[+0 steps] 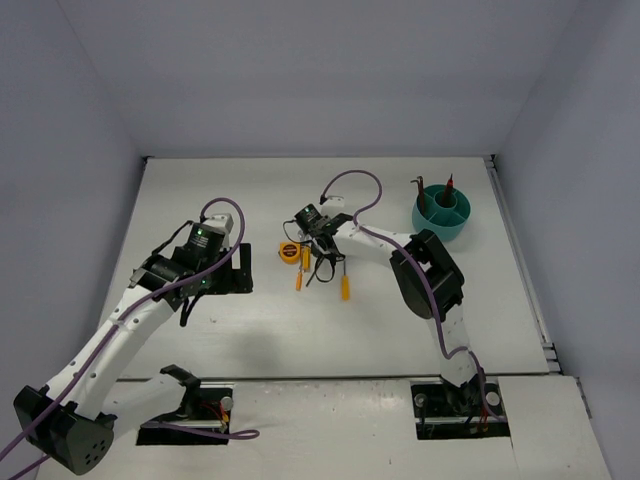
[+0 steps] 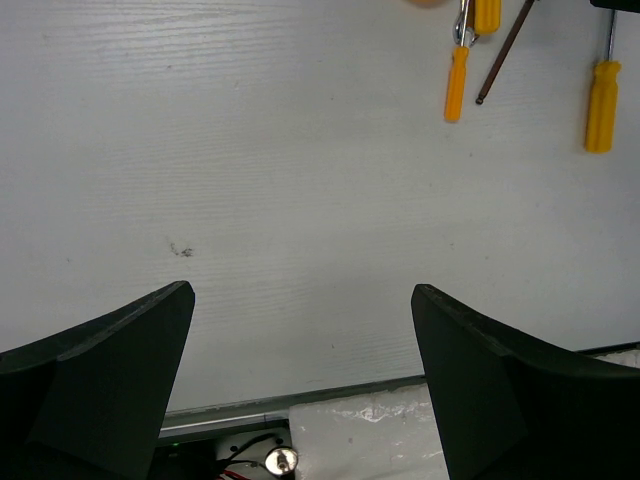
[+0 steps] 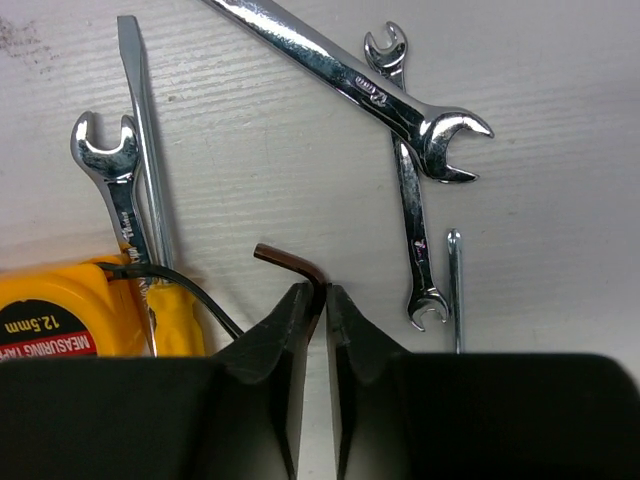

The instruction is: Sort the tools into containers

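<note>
My right gripper (image 3: 320, 292) is shut on the bend of the dark L-shaped hex key (image 3: 285, 258), low over the tool pile (image 1: 318, 262) at mid table. Around it lie three silver wrenches: a large one (image 3: 350, 80), a small one (image 3: 410, 200) and another small one (image 3: 115, 170). An orange-handled screwdriver (image 3: 175, 320) and the yellow tape measure (image 3: 50, 310) lie to its left. The teal cup (image 1: 441, 212) stands at the back right with a brown L-shaped hex key and a red-handled tool (image 1: 449, 185) upright in it. My left gripper (image 2: 300, 300) is open and empty, left of the pile.
Three orange and yellow screwdrivers (image 2: 456, 85) (image 2: 601, 90) and a dark rod (image 2: 503, 55) show at the top of the left wrist view. The table's front edge (image 2: 300, 400) runs just below the left fingers. The right arm's purple cable (image 1: 350, 180) loops above the pile.
</note>
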`<state>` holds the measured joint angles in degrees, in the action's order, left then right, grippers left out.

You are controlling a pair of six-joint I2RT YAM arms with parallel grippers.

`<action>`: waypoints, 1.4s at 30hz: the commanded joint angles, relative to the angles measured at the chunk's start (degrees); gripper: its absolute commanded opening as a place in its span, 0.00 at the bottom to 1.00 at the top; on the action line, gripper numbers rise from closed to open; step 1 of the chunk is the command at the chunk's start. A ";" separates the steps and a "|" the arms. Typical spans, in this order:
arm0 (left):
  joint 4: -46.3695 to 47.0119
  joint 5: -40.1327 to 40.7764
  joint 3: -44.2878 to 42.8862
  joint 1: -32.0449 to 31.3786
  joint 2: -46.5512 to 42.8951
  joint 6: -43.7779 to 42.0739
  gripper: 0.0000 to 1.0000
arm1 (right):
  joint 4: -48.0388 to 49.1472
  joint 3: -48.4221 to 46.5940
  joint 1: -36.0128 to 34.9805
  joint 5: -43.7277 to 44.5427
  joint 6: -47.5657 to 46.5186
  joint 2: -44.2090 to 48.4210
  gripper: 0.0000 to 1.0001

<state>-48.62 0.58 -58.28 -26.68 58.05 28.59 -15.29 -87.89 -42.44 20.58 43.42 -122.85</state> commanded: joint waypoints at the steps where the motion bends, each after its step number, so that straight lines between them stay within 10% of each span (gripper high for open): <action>1: 1.43 -0.14 -0.76 -0.24 -1.23 -1.35 0.88 | -4.15 -0.79 -0.21 2.06 -10.83 -0.98 0.01; 15: 1.59 0.03 -0.44 -0.22 -1.26 -1.80 0.88 | 11.53 13.37 1.20 -16.78 -47.57 13.43 0.01; 42: 1.51 -0.09 -1.13 -0.31 1.01 -2.22 0.88 | 2.13 9.96 0.60 -17.47 -37.27 8.34 0.21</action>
<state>-48.62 0.26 -58.26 -26.68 59.04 27.21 -10.03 -74.94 -41.34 6.57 7.47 -113.53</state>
